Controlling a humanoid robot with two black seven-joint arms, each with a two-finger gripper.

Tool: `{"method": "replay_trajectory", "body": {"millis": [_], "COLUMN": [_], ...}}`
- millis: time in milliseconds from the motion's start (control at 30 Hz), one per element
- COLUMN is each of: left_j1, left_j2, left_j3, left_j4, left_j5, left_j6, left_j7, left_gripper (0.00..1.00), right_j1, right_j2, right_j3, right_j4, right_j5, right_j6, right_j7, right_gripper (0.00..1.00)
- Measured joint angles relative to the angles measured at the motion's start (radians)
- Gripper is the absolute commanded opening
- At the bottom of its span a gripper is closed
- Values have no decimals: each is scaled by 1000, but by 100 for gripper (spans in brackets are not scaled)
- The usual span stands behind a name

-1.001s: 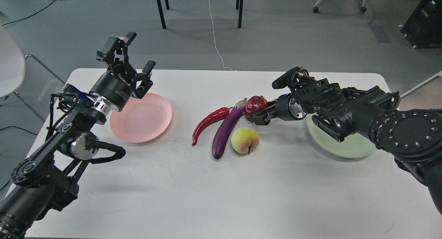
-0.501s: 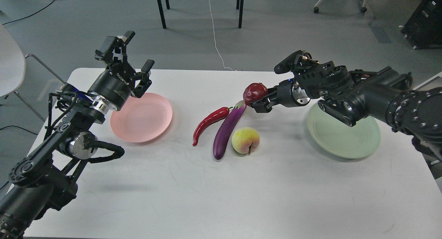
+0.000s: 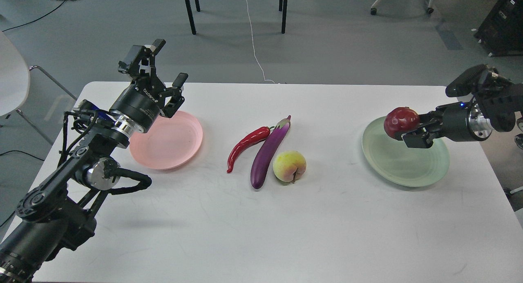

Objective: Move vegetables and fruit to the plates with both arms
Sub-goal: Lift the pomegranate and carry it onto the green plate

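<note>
My right gripper (image 3: 404, 129) is shut on the dark-red pomegranate (image 3: 401, 122) and holds it above the left part of the pale green plate (image 3: 408, 168). My left gripper (image 3: 163, 76) is open and empty, raised over the far left edge of the pink plate (image 3: 171, 144). The red chili pepper (image 3: 245, 146), the purple eggplant (image 3: 269, 152) and the yellow-green peach (image 3: 289, 166) lie side by side on the white table (image 3: 261, 234) between the two plates.
Black chair or table legs (image 3: 190, 9) stand on the grey floor behind the table, with a white cable (image 3: 255, 46) running to the table's far edge. A white chair (image 3: 12, 74) is at the left.
My right gripper lifted the pomegranate from beside the eggplant and carried it right, to over the green plate. My left gripper shifted slightly right.
</note>
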Motion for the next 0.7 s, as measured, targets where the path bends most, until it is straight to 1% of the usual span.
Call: {"method": "replay_trajectory", "body": {"millis": [100, 234, 434, 534, 634, 668, 701], "left_j1": [-3, -4, -3, -2, -2, -2, -2], "left_j2": [-13, -19, -14, -12, -12, -11, -11], "left_j3": [1, 1, 1, 1, 1, 1, 1], "left_j4": [0, 0, -1, -1, -1, -1, -1], "left_j5": [1, 2, 2, 2, 2, 2, 2], "left_j6": [0, 0, 0, 0, 0, 0, 0], "left_j7": [0, 0, 0, 0, 0, 0, 0], "left_gripper": [98, 98, 98, 98, 98, 98, 98], "right_j1": [-37, -78, -90, -90, -92, -93, -95], "right_j2": [17, 73, 136, 151, 164, 169, 174], "right_j3": [0, 1, -1, -3, -5, -5, -5], "right_j4": [-49, -126, -151, -170, -185, -190, -193], "right_j5": [-3, -3, -3, -3, -3, -3, -3], "right_j6": [-6, -9, -9, -8, -6, -6, -5], "right_j7": [0, 0, 0, 0, 0, 0, 0], "right_gripper": [40, 41, 43, 52, 70, 75, 77]}}
